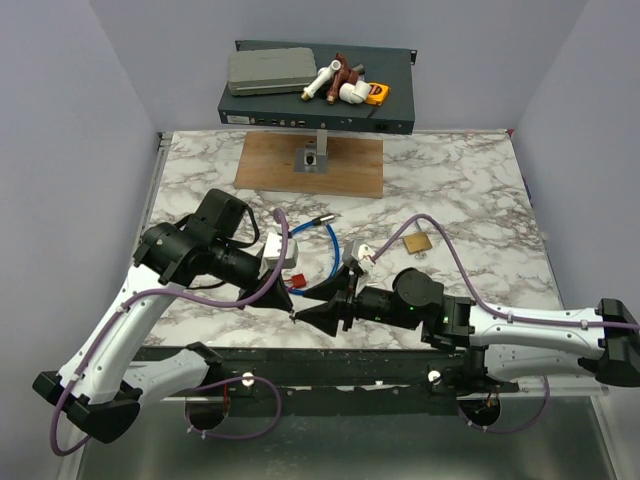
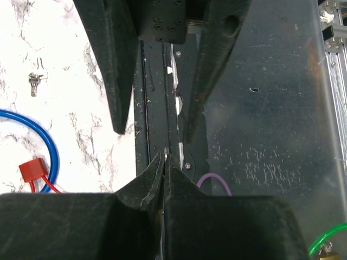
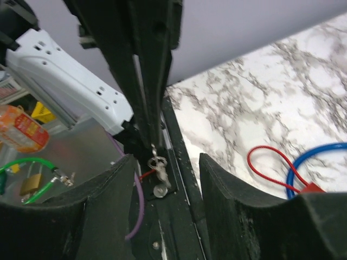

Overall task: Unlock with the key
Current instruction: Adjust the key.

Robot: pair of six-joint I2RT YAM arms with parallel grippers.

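1. While the key [image 3: 157,162] is being held above the near edge of the surface [image 3: 282,92], it is apparently being pinched at the tips of the left gripper's [image 2: 164,158] fully closed jaws.
2. The right gripper's [image 2: 155,134] jaws are being held partly open and empty, flanking the key.

In the right wrist view the key [image 3: 157,162] is blurred and its teeth are unreadable. A red strip in the background slips out of sight behind a finger [image 3: 108,195] of the right claw [image 3: 168,160]. Whether it joins the red loop [image 3: 265,162] on the surface [image 3: 282,86] cannot be told. The picture's right edge cuts off the blue cable [image 3: 320,156]. In the left wrist view the pinched left claw [image 2: 164,156] hides all of the key but a metal sliver, and the bottom corner crops a brass padlock [image 2: 327,253]. From above, the key is a small silver glint at the left claw's tips.
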